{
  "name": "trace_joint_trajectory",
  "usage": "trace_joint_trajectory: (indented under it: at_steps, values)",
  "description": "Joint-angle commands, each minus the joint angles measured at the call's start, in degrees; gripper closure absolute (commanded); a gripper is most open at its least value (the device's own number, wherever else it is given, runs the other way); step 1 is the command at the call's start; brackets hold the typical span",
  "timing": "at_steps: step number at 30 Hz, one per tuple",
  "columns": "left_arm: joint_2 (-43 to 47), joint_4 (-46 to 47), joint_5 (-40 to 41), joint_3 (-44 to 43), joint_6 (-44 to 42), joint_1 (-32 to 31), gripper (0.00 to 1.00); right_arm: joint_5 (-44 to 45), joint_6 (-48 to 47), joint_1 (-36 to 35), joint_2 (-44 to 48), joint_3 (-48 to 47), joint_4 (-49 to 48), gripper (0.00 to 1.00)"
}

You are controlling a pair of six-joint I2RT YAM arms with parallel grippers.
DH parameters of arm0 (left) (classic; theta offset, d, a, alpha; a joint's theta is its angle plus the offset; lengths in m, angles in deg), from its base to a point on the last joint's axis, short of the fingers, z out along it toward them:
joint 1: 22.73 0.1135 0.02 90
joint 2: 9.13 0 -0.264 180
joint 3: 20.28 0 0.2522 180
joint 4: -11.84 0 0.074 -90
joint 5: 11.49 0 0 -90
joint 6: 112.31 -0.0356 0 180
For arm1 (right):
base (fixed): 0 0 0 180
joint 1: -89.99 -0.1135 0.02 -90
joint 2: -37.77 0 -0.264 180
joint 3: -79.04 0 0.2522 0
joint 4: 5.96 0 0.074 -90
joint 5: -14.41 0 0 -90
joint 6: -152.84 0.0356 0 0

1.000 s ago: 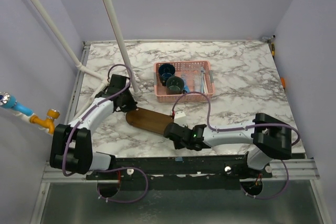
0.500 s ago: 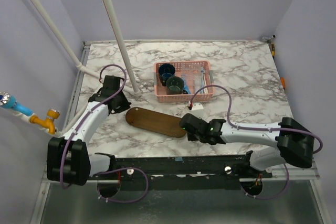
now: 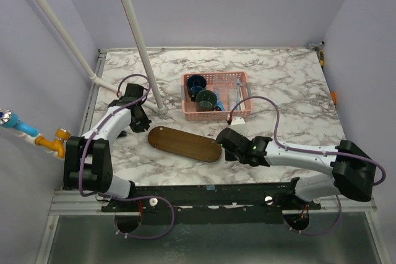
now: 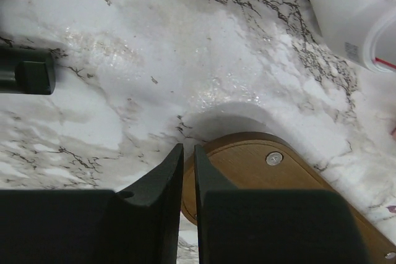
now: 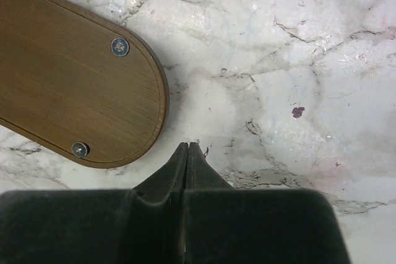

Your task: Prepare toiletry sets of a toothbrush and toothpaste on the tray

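Toiletry sets (image 3: 238, 94) in the basket (image 3: 216, 115) are too small to distinguish.

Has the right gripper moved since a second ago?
Yes. In the top view the right gripper has come off the right end of the tray, shifting right and closer to the pink basket.

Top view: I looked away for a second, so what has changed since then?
The right gripper, shut, drew back rightward off the tray's right end. The left gripper stays by the tray's left end, but its jaws opened a crack. The tray and the basket stayed put.
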Motion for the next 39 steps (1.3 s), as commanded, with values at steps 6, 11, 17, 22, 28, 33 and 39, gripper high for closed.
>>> trace_joint_trajectory:
  at_steps: [6, 11, 17, 22, 28, 33, 39]
  values:
    - [-4.0, -3.0, 3.2, -2.0, -1.2, 0.5, 0.91, -0.2, -1.7, 1.2, -0.1, 0.6, -1.0, 0.99]
    - [-6.1, -3.0, 2.1, -2.1, -1.9, 0.4, 0.94, -0.8, -2.2, 1.4, -0.1, 1.0, -2.0, 1.00]
    - [-5.6, -3.2, 1.6, -1.7, -2.4, -2.1, 0.94, -1.8, -2.8, 1.8, -0.7, 1.8, -3.5, 1.00]
    - [-5.5, -3.3, 1.4, -1.4, -2.5, -5.2, 0.94, -2.1, -3.1, 2.6, -0.9, 2.4, -4.2, 0.99]
    - [-4.4, -5.0, 2.0, -2.4, -1.4, -9.9, 0.94, -2.3, -3.6, 4.4, 0.0, 3.7, -4.4, 0.99]
    - [-2.9, -6.4, 2.1, -2.5, -0.1, -14.0, 0.94, -2.6, -4.1, 6.8, 2.0, 5.4, -4.0, 0.99]
    - [-0.6, -6.1, 1.7, -0.5, 1.5, -17.3, 0.94, -3.0, -4.0, 8.4, 4.2, 6.9, -3.2, 1.00]
